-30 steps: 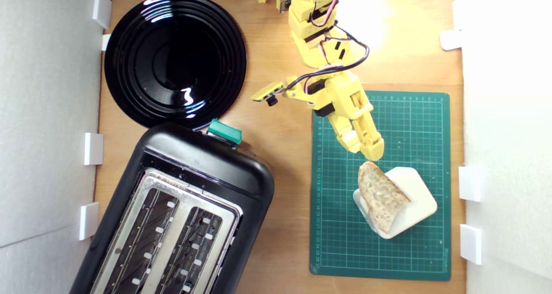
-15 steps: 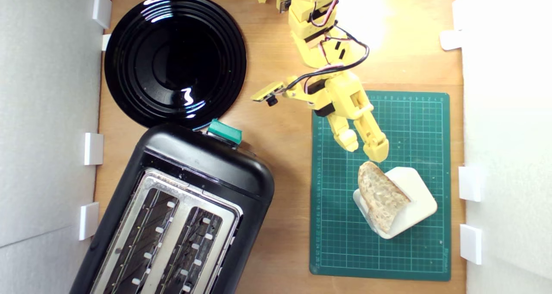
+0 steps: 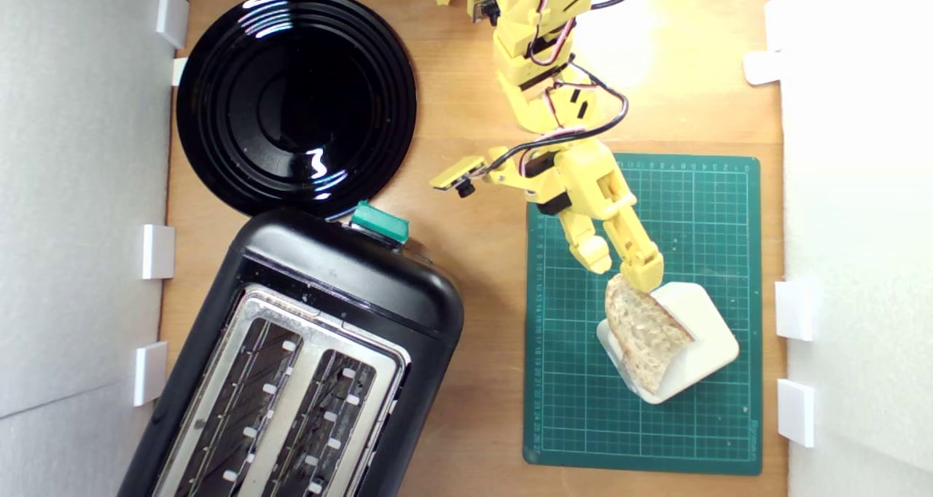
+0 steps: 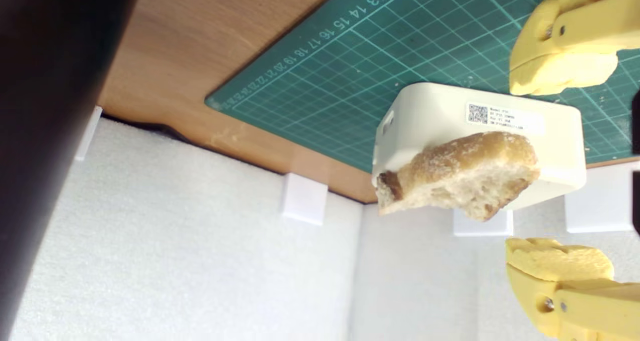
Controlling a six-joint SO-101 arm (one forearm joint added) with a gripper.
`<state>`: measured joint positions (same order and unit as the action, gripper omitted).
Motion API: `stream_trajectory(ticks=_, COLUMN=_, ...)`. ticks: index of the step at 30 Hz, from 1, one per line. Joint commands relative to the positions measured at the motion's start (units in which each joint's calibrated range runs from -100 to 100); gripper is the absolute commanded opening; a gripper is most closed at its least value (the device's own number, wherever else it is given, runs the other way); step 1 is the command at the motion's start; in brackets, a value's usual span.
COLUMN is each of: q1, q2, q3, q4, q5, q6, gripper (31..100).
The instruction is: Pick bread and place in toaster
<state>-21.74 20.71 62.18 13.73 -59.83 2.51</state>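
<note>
**End effector spread at the bread's rounded end, nothing held yet**

The bread (image 3: 645,333) leans tilted on a cream block (image 3: 696,340) that lies on the green mat (image 3: 700,213) near the desk's (image 3: 474,264) edge at the exterior view's right. The end effector (image 3: 619,267) stands with its jaws wide apart and empty; in the exterior view one fingertip overlaps the bread's rounded crust end, though I cannot tell whether it touches. In the wrist view the bread (image 4: 457,176) sits ahead of the two yellow fingertips (image 4: 557,261), roughly between them.

By its looks the half-slice should be light, with a soft, holey crumb that will crush or tear under a hard squeeze. The tan crust looks firmer and floury, so the best hold is probably across the flat faces near the crust, with gentle pressure. Propped as it is, a nudge could tip it off the block.

The toaster (image 3: 306,358) stands at the desk's near corner on the exterior view's left; both slots (image 3: 280,406) show only wire guides, no bread. The black plate (image 3: 295,100) beyond it is bare
</note>
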Motion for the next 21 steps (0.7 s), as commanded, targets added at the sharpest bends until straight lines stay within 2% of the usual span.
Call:
stream_trajectory(ticks=1, q1=-0.3, q2=-0.5, q3=-3.6, q4=-0.6, q5=-1.6, q6=0.0, gripper=91.6)
stream_trajectory(ticks=21, q1=-0.5, q2=6.5, q3=-13.0, q4=-0.6, q5=-1.5, q6=0.2, gripper=91.5)
